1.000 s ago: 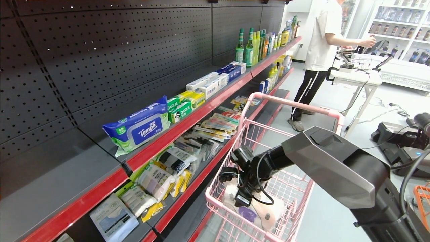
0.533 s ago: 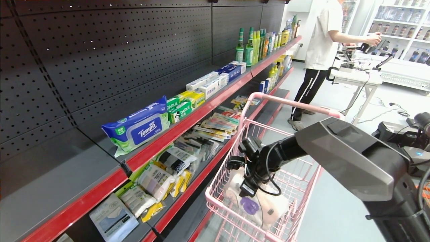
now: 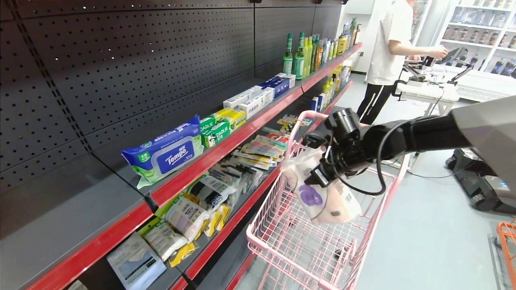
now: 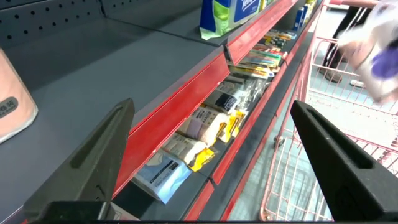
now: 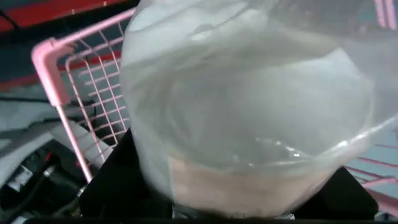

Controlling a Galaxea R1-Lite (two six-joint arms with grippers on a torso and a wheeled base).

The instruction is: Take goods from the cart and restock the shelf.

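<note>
The pack of paper rolls (image 3: 328, 197), white plastic with a purple mark, hangs at the centre of the head view, gripped at its upper end by the right hand (image 3: 318, 175) and slanting down below it. The right hand is closed on the pack, and in the right wrist view the pack (image 5: 249, 112) bulges out close in front of the camera. The pack is lifted over the basket of the pink cart (image 3: 266, 245), level with the cart's top rail on the shelf side; whether it touches that rail cannot be told. The right arm lies across the frame from the right edge toward the centre, with the wrist turned down toward the pack. The shelf (image 3: 225, 147) runs along the left of the frame, its red-edged upper board carrying a blue pack of wipes (image 3: 165, 151) at centre left and boxes and bottles further toward the upper centre. In the left wrist view the left hand (image 4: 211, 109) is spread wide and holds nothing, with a bare grey stretch of the shelf board beyond it, and a pale pink pack (image 4: 12, 93) sits on that board at the left edge.
</note>
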